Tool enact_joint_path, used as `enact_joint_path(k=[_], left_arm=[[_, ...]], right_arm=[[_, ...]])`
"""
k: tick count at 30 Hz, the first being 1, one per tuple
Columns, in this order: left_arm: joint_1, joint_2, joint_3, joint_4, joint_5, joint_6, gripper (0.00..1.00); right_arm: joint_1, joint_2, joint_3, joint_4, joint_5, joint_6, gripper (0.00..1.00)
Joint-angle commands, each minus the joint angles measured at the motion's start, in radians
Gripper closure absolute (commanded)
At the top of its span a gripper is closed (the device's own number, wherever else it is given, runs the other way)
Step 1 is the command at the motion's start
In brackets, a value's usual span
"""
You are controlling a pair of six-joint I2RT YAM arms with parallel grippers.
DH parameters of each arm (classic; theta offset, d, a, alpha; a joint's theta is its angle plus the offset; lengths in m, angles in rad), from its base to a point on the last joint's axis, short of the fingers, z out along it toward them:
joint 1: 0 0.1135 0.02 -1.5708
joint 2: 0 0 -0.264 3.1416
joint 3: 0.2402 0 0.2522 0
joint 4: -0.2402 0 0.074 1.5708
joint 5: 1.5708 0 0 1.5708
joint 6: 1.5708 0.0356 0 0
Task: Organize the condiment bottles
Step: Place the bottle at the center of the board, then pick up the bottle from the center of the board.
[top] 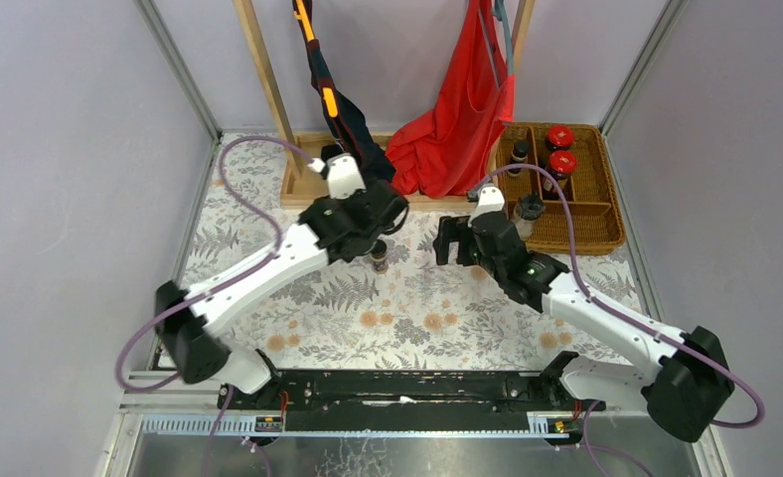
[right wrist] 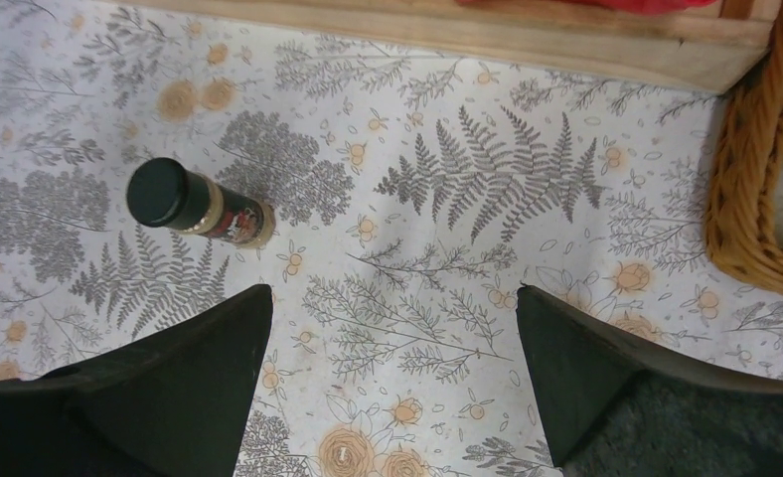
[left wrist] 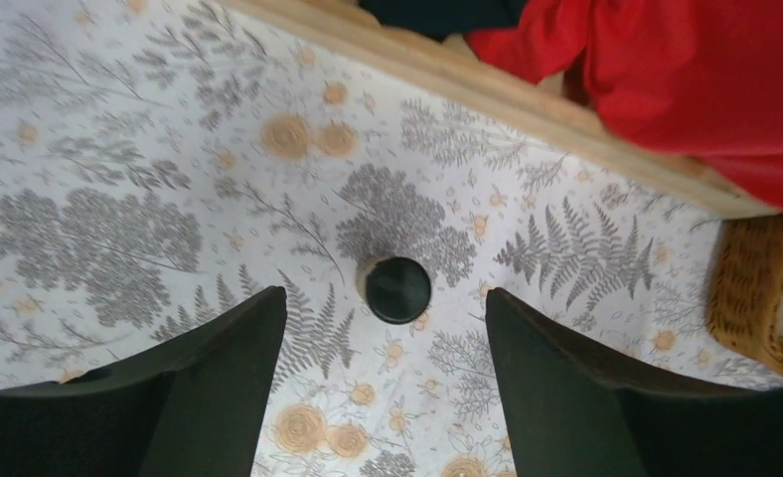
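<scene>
Two red-lidded jars (top: pixel 560 137), two black-capped bottles (top: pixel 520 152) in wicker basket (top: pixel 606 224), one bottle (top: pixel 379 256) outside

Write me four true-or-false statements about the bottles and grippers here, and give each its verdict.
1. A black-capped bottle stands on the flowered tablecloth, outside the wicker basket. True.
2. The left gripper is clamped on that bottle. False: it is open and clear of the bottle on both sides.
3. Two red-lidded jars sit in the basket. True.
4. The right gripper holds a bottle. False: it is open and empty.
</scene>
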Motion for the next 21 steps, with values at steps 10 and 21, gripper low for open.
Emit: enact_joint_path(k=[10, 21], left_arm=[[-0.004, -0.342, -0.358, 0.144, -0.196, 0.112, 0.21], [-0.004, -0.457, -0.490, 0.235, -0.221, 0.151, 0.08]], right_arm=[[0.011, 0.218, 0.111, 0.105, -0.134, 0.080, 0.01], [0.049, 0.352, 0.209, 0.164, -0.178, 0.076, 0.01]])
